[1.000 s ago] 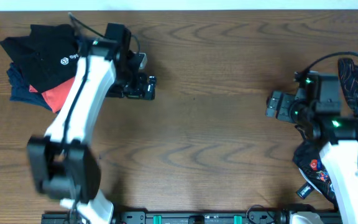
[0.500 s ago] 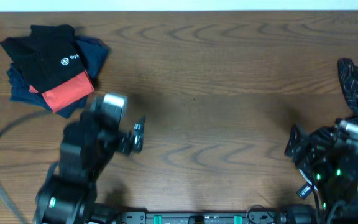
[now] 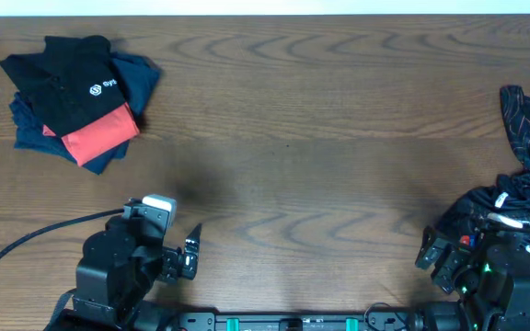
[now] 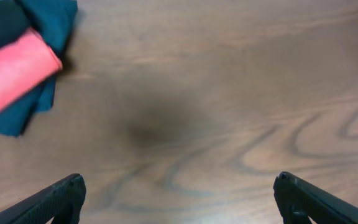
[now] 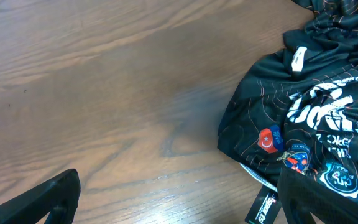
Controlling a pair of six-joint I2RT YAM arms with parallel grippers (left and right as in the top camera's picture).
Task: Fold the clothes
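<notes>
Overhead view: at the far-left corner of the table (image 3: 320, 138) lies a folded stack of clothes. A black garment (image 3: 76, 78) with a small white logo sits on top. A red garment (image 3: 101, 136) shows folded beneath its near edge. A navy garment (image 3: 33, 129) lies at the bottom, its edges sticking out to the left and right. The stack is slightly fanned, and neither arm touches it.

Near the front edge, well apart from the stack, the left gripper (image 3: 190, 256) hangs raised, with a black cable (image 3: 26, 244) curving away to its left. The left wrist view shows its jaws spread wide: the two fingers (image 4: 55, 200) stand at the bottom corners of the frame with only bare wood between them. It holds nothing. The red and navy garments appear at the top-left corner of that view, well apart from the fingers.

At the front right, the right gripper (image 3: 433, 259) hangs raised by the table edge, just beside an unfolded printed garment (image 3: 513, 198). This is dark fabric with thin-line print and coloured badges, crumpled in a heap that runs up the right edge of the table. The right wrist view shows these jaws also wide apart, with bare wood between them and nothing gripped. One finger (image 5: 48, 199) stands over wood at the lower left. The other stands at the lower right over the hem of the heap; whether it touches the fabric cannot be told. A white tag (image 5: 298, 59) lies on the crumpled fabric near the top of that view.
</notes>
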